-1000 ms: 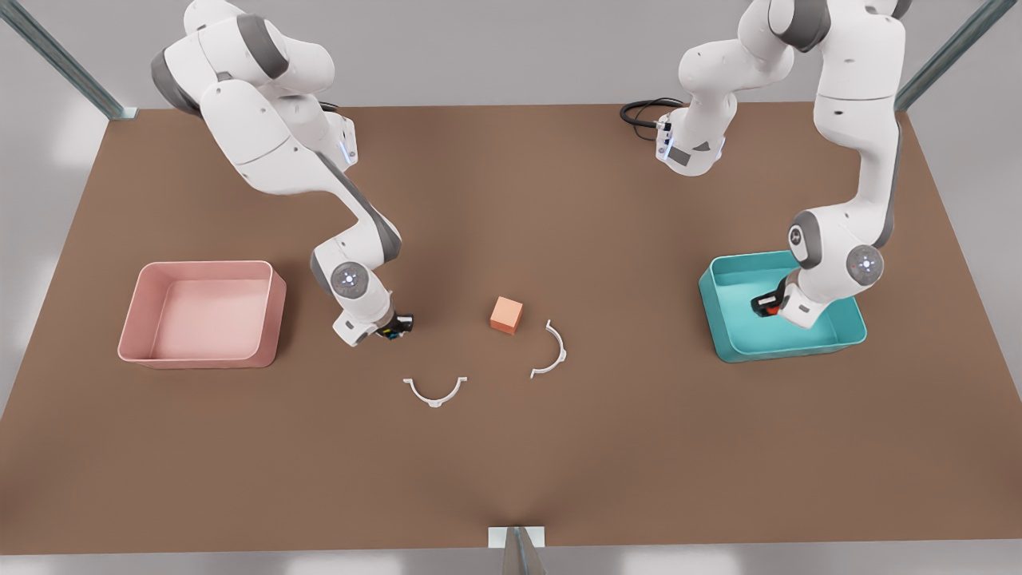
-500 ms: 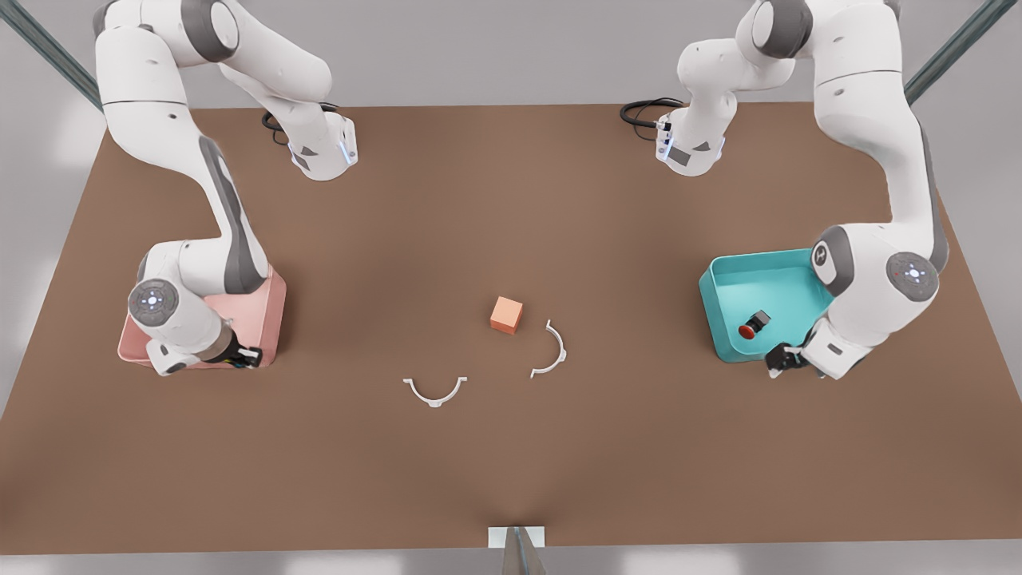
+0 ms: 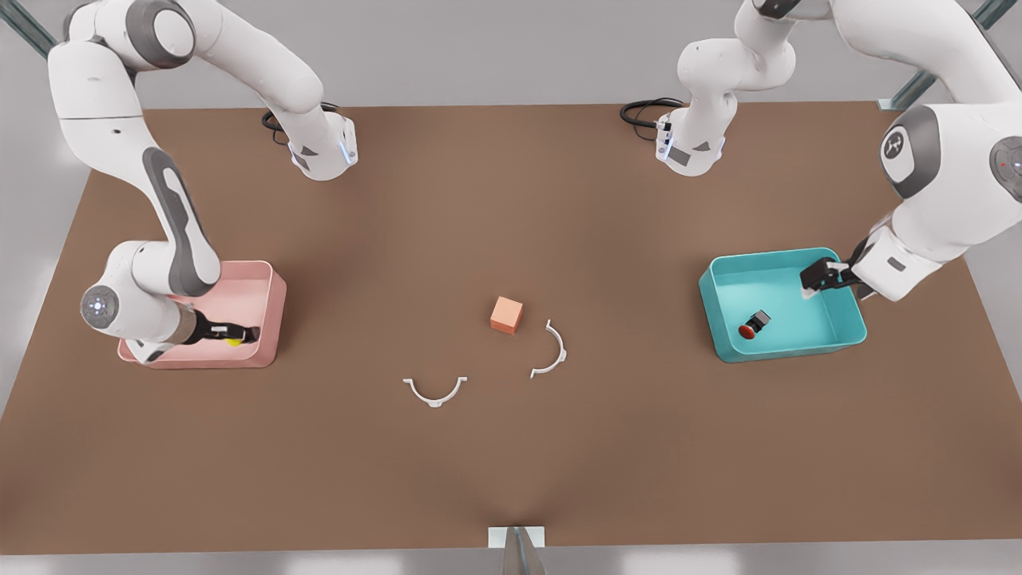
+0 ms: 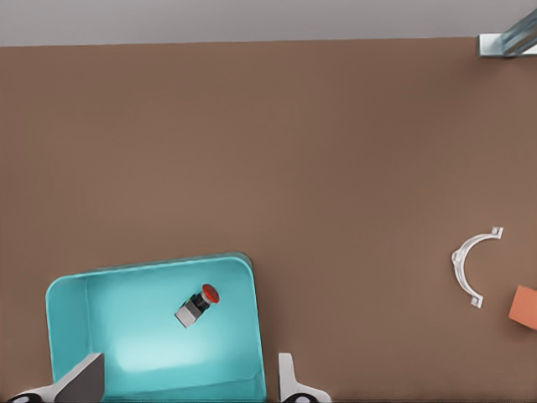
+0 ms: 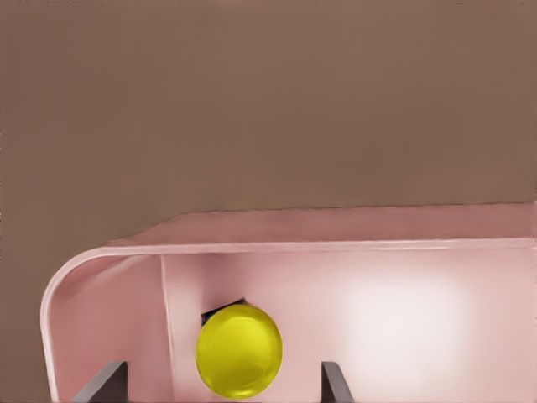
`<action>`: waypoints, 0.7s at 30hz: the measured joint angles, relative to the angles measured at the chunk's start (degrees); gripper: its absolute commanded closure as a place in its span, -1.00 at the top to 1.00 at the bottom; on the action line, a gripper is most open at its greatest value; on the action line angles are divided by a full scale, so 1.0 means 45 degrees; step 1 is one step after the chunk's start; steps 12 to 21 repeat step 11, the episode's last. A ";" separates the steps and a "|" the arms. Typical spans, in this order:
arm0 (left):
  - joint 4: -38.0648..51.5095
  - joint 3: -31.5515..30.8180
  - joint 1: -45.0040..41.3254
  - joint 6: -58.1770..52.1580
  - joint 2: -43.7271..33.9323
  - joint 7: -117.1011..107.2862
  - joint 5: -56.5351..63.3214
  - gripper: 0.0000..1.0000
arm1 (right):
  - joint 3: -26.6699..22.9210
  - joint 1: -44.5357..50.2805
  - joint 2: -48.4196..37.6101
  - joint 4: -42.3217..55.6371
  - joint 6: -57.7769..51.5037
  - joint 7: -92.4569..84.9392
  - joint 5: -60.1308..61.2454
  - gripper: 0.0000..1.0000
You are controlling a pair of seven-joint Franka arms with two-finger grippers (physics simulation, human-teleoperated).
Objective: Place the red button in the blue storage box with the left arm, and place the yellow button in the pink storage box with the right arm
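Note:
The red button (image 3: 748, 329) (image 4: 201, 302) lies on its side on the floor of the blue storage box (image 3: 707, 281) (image 4: 254, 319), at the front view's right. My left gripper (image 3: 817, 281) (image 4: 185, 369) hangs open above the box's far right part, apart from the button. At the front view's left, the yellow button (image 3: 233, 342) (image 5: 239, 350) rests inside the pink storage box (image 3: 276, 297) (image 5: 336, 231), near its front corner. My right gripper (image 3: 239, 334) (image 5: 220, 368) is low in that box, open, its fingers wide on either side of the yellow button without touching it.
An orange cube (image 3: 506, 314) (image 4: 524, 306) sits mid-table. Two white curved brackets (image 3: 435, 393) (image 3: 552, 351) lie in front of it, one also in the left wrist view (image 4: 471, 264). Both arm bases (image 3: 323, 152) (image 3: 691, 148) stand at the table's back edge.
The right gripper carried the yellow button from mid-table to the pink box and opened over it. The left gripper released the red button in the blue box, then rose toward its back right.

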 measured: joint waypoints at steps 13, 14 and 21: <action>-0.0017 0.0000 -0.0062 -0.0562 -0.0046 -0.0017 0.0057 1.00 | -0.6776 0.9735 -0.3626 0.4417 -0.4056 -0.0381 0.1542 1.00; -0.0017 0.0000 -0.0062 -0.0562 -0.0046 -0.0017 0.0057 1.00 | -0.6776 0.9735 -0.3626 0.4417 -0.4056 -0.0381 0.1542 1.00; -0.0017 0.0000 -0.0062 -0.0562 -0.0046 -0.0017 0.0057 1.00 | -0.6776 0.9735 -0.3626 0.4417 -0.4056 -0.0381 0.1542 1.00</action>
